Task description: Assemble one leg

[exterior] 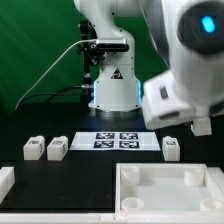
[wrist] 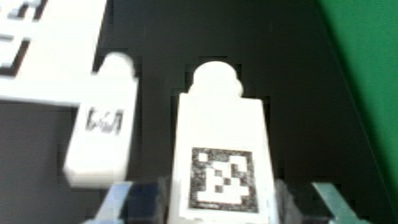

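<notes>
The hand (wrist: 228, 208) is closed, fingers holding a leg (wrist: 221, 130) above the counter (wrist: 311, 110); second leg (wrist: 103, 120) just beside.

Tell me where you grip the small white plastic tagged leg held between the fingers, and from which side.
I grip the tagged leg across its two long flat sides, near the tagged end, coming down from above. It is held tilted, those sides parallel and facing the closed gripper, which holds it. The neighbouring white leg lies apart, probably leaving finger room.
</notes>
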